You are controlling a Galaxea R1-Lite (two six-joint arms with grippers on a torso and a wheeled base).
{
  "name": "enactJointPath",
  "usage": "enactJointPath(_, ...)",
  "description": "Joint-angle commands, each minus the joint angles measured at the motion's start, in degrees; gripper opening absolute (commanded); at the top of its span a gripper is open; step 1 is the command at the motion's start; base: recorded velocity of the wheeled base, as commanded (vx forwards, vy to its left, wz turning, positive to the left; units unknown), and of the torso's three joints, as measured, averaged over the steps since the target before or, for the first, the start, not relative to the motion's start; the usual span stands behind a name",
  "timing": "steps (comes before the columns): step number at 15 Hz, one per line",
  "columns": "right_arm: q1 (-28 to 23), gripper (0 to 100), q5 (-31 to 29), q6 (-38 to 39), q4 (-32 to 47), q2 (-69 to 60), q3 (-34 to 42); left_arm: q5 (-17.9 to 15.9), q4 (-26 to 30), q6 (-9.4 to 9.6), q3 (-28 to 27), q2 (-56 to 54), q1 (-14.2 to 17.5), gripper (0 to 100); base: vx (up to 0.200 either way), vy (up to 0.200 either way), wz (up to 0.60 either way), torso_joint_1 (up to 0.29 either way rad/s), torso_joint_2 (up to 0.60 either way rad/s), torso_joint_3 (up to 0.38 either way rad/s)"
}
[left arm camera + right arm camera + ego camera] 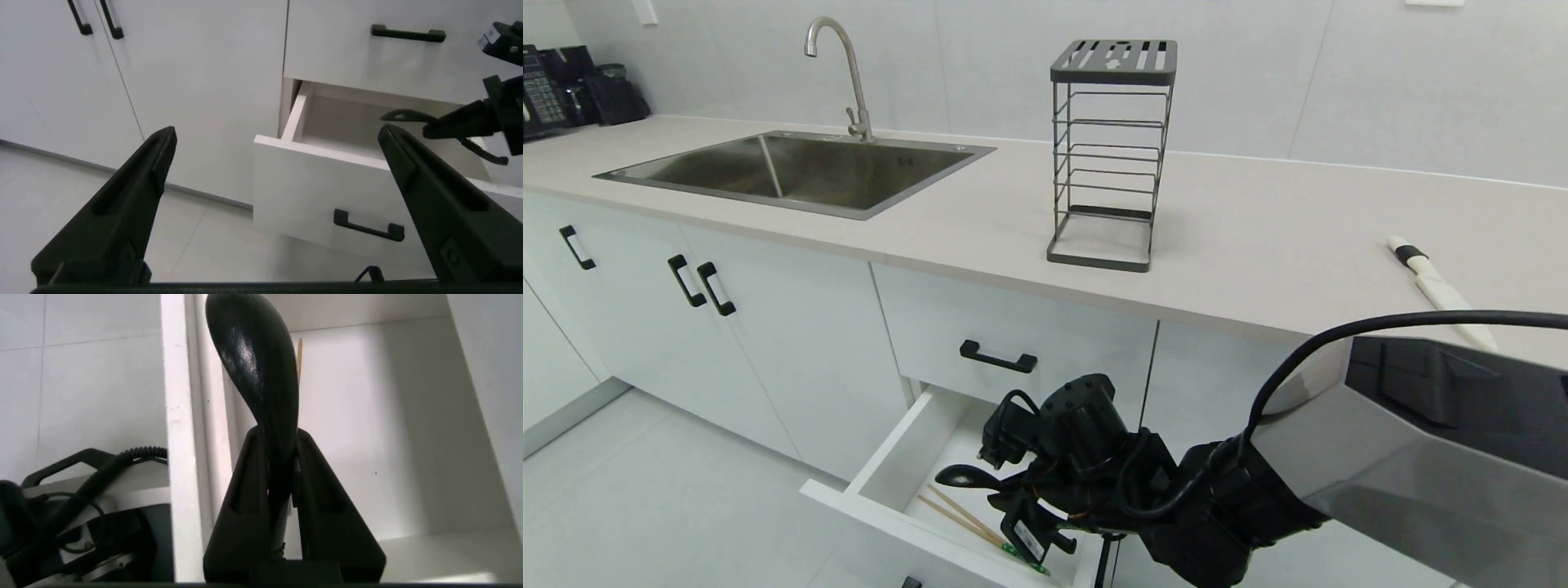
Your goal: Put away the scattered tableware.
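The right gripper hangs over the open drawer below the counter, its fingers clamped on the handle of a black spoon. The spoon's bowl sticks out past the fingertips toward the robot's left, above the inside of the drawer and clear of its floor. In the right wrist view the two dark fingers press on the spoon from both sides, with the drawer's white floor behind. A pair of wooden chopsticks lies on that floor near the front panel, below the spoon and not touching it. The left gripper is held out in front of the cabinets, facing the open drawer from its front-left corner, with its fingers spread wide apart and nothing between them. From there the drawer's black handle shows on the front panel. On the counter, a white knife with a black band lies near the right end, well apart from a tall wire rack standing upright near the middle. A steel sink with a curved faucet is set into the counter farther left. A closed drawer with a black handle sits directly above the open one.
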Motion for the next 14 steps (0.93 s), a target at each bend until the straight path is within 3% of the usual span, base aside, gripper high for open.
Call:
enactJointPath(1,-0.1,0,0.0,-0.1,1.2,2.2,-3.4,0.0,-0.1,-0.02,0.0,0.1,0.0,100,0.0,0.0,0.0,-0.119,0.31,0.183)
enactJointPath(8,-3.3,0,-0.1,-0.5,1.9,5.5,-7.7,0.0,-0.1,-0.02,0.0,0.1,0.1,100,0.0,0.0,0.0,-0.02,0.05,0.03)
enactJointPath(14,-4.0,0,-3.7,-1.7,2.8,10.5,-10.4,0.0,-0.1,-0.02,0.0,0.1,0.0,100,0.0,0.0,0.0,0.0,0.0,0.0)
